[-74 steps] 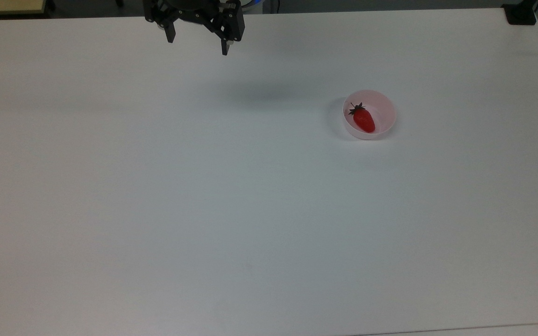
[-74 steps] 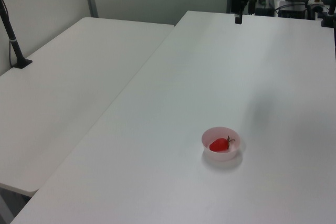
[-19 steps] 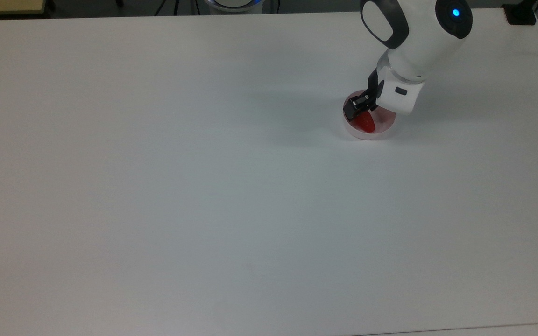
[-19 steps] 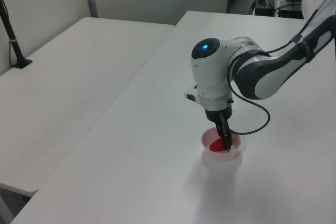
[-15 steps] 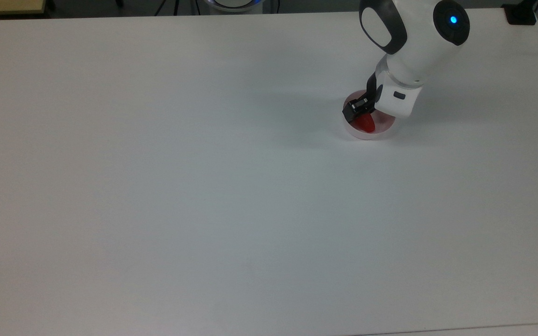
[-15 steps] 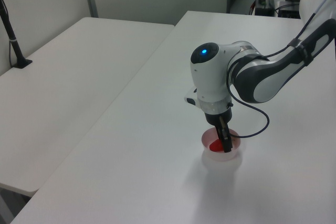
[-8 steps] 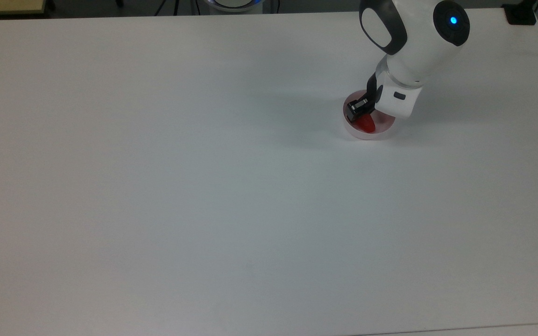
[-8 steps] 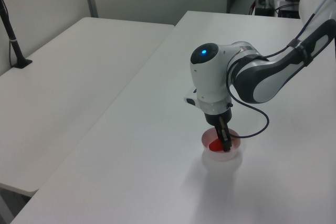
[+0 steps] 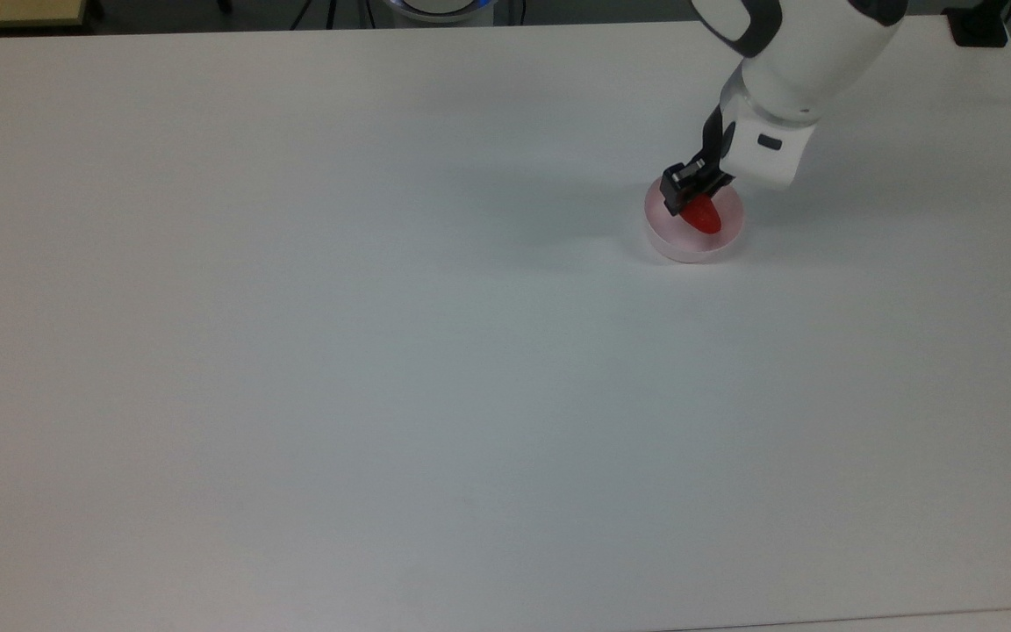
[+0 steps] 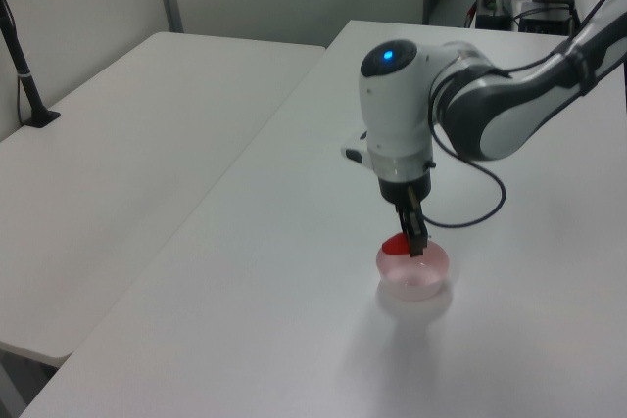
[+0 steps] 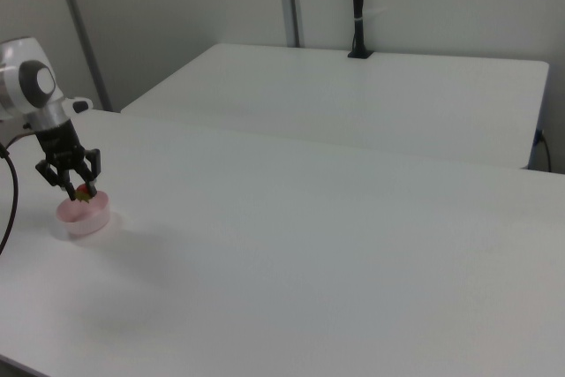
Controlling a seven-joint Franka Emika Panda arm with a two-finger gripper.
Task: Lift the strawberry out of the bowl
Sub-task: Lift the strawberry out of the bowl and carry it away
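Note:
The red strawberry (image 9: 704, 217) hangs just above the pale pink bowl (image 9: 688, 254), held at its stem end by my gripper (image 9: 688, 198), which is shut on it. In the left view the strawberry (image 10: 395, 243) sticks out to the left view's left of the dark fingers (image 10: 415, 238), level with the rim of the bowl (image 10: 411, 287). In the right view the gripper (image 11: 80, 190) grips the strawberry (image 11: 85, 191) slightly above the bowl (image 11: 85, 222). The white arm leans in from the top view's upper right.
The bowl stands on a wide white table (image 9: 383, 351). A second white table (image 10: 137, 144) adjoins it, carrying a black clamped post (image 10: 24, 75). A black clamp (image 9: 979, 26) sits at the top view's far right corner.
The gripper came from the table's far side down into the bowl, shut on the strawberry, and has now risen with it; the strawberry is off the bowl's floor.

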